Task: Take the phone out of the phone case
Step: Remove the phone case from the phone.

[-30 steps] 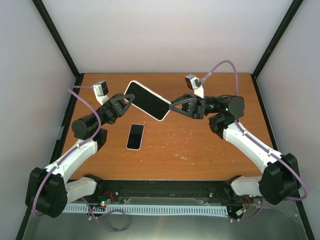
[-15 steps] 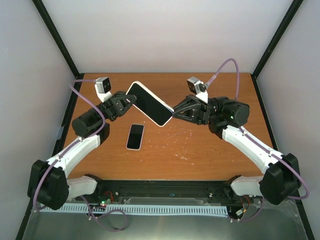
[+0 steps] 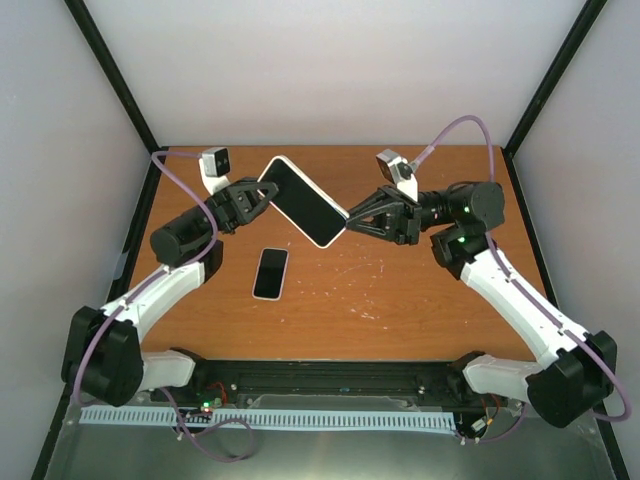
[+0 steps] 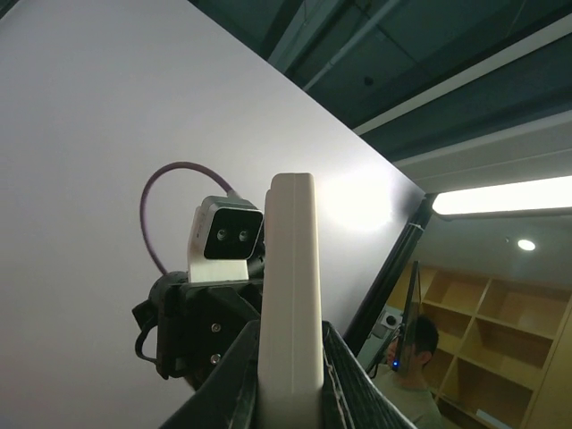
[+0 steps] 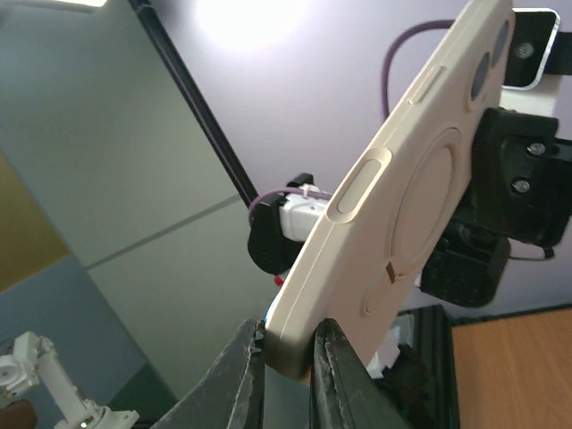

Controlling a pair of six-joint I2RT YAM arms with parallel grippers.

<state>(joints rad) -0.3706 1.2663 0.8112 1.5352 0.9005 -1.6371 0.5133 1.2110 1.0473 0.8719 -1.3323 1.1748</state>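
Note:
A phone with a dark screen sits in a cream case (image 3: 303,202), held in the air above the back of the table. My left gripper (image 3: 262,195) is shut on its upper left end. My right gripper (image 3: 350,216) is shut on its lower right corner. In the left wrist view the case's cream edge (image 4: 290,286) stands upright between the left gripper's (image 4: 290,366) fingers. In the right wrist view the case back (image 5: 429,197), with a round ring and camera cutouts, rises from the right gripper (image 5: 286,344), which pinches its bottom corner.
A second, smaller black phone (image 3: 270,272) lies flat on the wooden table (image 3: 400,290), below the held one and near the left arm. Black frame posts and pale walls close in the back and sides.
Both wrists have shifted slightly while keeping their hold. The left gripper moved right and back, and the right arm's elbow swung right. The cased phone sits a little higher and further back.

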